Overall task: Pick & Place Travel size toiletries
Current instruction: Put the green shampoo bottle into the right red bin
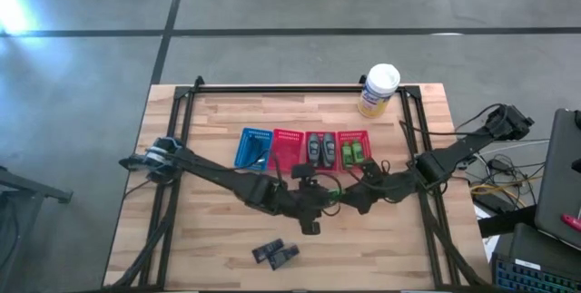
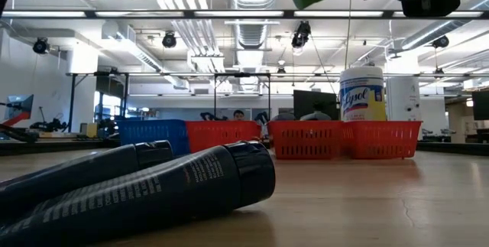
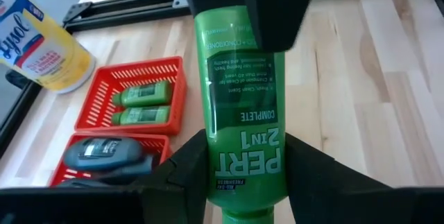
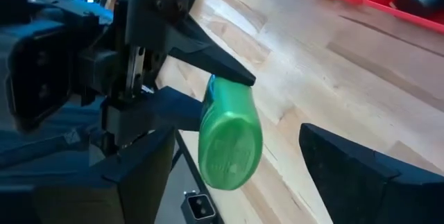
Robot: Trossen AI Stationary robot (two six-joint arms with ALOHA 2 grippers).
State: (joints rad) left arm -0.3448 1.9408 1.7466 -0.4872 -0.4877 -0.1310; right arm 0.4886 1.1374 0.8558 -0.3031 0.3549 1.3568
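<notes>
Left claw [image 3: 243,175] over surface middle, clenched on green bottle [image 3: 241,113] — bottle held off wood, label "PERT 2in1". Right claw [image 4: 229,175] just beside, fingers spread either side of bottle's end [image 4: 229,144], not touching. Behind: blue basket [image 1: 254,146], red baskets [image 1: 289,146] in row, two green bottles [image 1: 352,152] in rightmost. Dark tubes [image 1: 275,254] near front edge. Canister [image 1: 378,90] — back right.

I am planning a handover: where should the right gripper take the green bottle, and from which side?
Probably the free rounded end of the green bottle, approached along its length: the left gripper clamps the other part, and the right gripper stands open on both sides of that end.
</notes>
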